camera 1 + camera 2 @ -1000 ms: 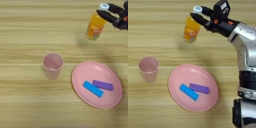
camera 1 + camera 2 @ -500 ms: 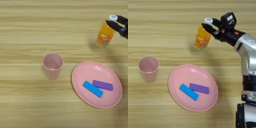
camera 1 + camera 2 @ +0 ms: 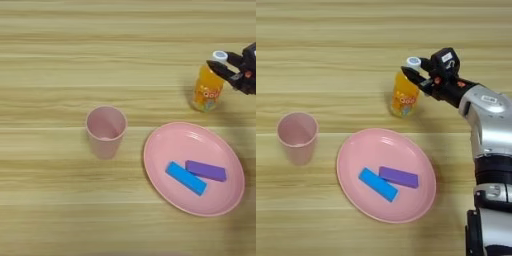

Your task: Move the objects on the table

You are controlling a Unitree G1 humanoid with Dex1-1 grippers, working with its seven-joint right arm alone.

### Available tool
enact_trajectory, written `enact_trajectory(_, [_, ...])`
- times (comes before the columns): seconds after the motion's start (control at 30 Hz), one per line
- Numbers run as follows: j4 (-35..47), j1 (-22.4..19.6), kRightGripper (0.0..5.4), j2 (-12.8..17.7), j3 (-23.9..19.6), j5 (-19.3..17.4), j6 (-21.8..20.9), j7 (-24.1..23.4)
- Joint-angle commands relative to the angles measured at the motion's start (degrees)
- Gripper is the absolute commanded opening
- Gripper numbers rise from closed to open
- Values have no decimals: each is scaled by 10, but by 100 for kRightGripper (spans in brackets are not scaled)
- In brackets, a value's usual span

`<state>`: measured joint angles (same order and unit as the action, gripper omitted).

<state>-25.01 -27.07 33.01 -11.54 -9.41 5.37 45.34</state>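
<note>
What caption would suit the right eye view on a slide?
Right gripper holds a tilted orange-juice bottle by its neck, beyond a pink plate carrying blue and purple blocks.

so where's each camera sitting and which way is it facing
Left eye view: on the head, looking down at the table; of the robot, only the end effector at the right edge.
Right eye view: same head, reaching further right; the silver forearm shows too.
Both share the cup, plate, blocks and bottle.
</note>
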Motion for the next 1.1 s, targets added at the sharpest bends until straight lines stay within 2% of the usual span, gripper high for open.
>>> enact_trajectory(0.03, [10,-48,182,19,-8,1,-45,-21])
enact_trajectory(0.4, [-5,-34,182,17,-3,3,-63,-12])
enact_trajectory(0.73, [25,-13,182,20,-3,-5,-59,3])
enact_trajectory(0.77, [26,-12,211,20,-4,-5,-58,4])
enact_trajectory(1.1, [32,-13,305,20,-6,-9,-52,4])
